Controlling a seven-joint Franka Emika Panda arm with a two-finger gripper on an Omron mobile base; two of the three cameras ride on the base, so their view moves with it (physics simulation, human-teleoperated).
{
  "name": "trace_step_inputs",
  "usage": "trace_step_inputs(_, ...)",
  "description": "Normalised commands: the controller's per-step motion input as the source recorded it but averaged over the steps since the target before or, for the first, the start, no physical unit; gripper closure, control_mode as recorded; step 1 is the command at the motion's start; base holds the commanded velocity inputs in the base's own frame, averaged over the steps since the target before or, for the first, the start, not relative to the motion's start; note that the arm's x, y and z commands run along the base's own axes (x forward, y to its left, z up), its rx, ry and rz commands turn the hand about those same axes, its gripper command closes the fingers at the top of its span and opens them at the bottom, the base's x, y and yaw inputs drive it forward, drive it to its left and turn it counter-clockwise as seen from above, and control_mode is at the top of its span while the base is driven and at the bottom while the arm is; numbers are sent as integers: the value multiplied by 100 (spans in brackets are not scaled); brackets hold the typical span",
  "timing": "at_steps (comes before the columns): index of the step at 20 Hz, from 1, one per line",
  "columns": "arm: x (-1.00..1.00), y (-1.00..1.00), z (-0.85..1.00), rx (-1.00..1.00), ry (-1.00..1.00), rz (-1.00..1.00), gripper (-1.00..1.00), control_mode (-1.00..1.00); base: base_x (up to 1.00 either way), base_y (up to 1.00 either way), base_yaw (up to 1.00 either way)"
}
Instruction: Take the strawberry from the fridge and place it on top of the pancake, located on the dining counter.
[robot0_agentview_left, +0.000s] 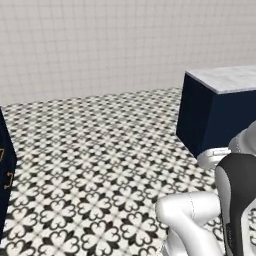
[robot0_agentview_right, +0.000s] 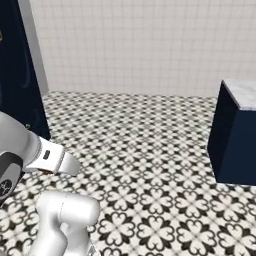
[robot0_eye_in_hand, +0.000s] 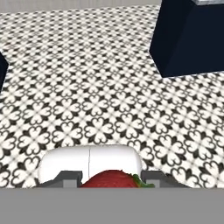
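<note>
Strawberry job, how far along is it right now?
Fetching looks done: the strawberry sits between the pincer tips in the hand view, apparently gripped. In hand is the carry across the patterned floor, with an end of the dining counter ahead to the right. Still left: reaching the pancake and setting the berry on top.

Open patterned floor (robot0_agentview_left: 100, 160) ahead, dining counter (robot0_agentview_left: 220, 115) at right, navy cabinet (robot0_agentview_right: 20, 75) at left.

Patterned floor (robot0_agentview_left: 100, 165) — white tiled wall (robot0_agentview_left: 100, 45)
</note>
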Motion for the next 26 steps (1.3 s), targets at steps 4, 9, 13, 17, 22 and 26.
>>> trace_step_inputs(4,0,0,0,0,0,0,100,100,100,87,-33)
trace_step_inputs(9,0,0,0,0,0,0,100,100,100,76,-32)
trace_step_inputs(13,0,0,0,0,0,0,100,100,100,67,-35)
trace_step_inputs(17,0,0,0,0,0,0,100,100,100,86,-40)
trace_step_inputs(22,0,0,0,0,0,0,100,100,100,94,-40)
trace_step_inputs(26,0,0,0,0,0,0,100,100,100,97,-40)
